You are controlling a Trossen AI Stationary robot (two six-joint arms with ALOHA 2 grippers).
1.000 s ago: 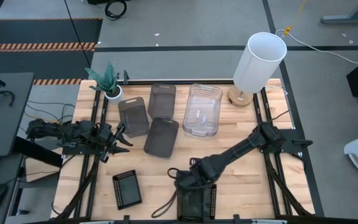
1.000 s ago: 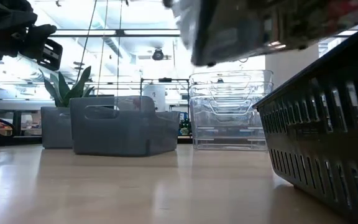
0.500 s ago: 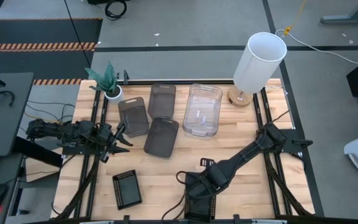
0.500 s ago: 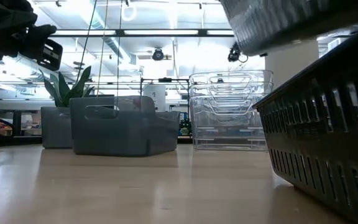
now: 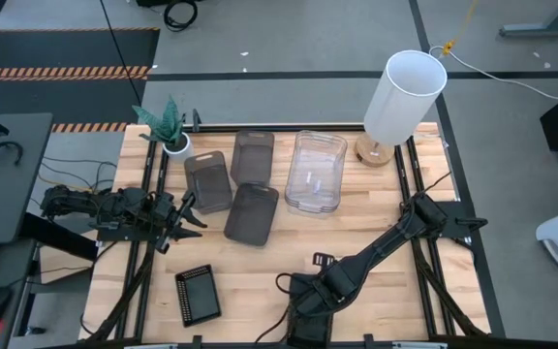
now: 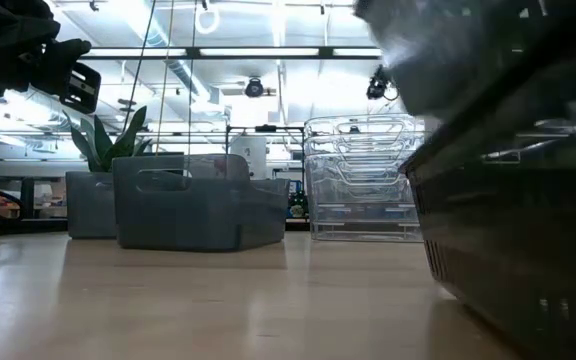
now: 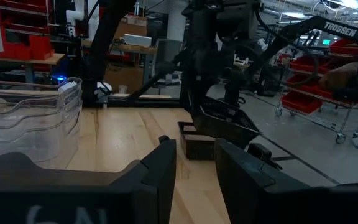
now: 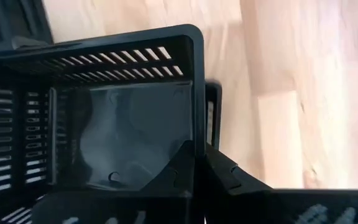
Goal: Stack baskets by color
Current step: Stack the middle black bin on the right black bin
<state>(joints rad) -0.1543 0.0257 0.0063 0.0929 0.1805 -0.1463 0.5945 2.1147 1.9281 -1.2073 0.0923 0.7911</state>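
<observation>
Black mesh basket (image 8: 123, 118) hangs at the table's near edge, its wall pinched between the closed fingers of the right gripper (image 5: 310, 308). Directly beneath it, offset slightly, another black basket (image 8: 211, 115) shows its rim, long axes apparently roughly parallel. Third mesh basket (image 5: 198, 294) lies toward the near-left corner. Left gripper (image 5: 184, 218) waits near the left edge, fingers apart, empty.

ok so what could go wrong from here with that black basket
The right tool is shut on the wall of a black mesh basket at the table's near edge, above another black basket; it may seat crooked or slip off the edge. The third black basket still lies apart.
</observation>
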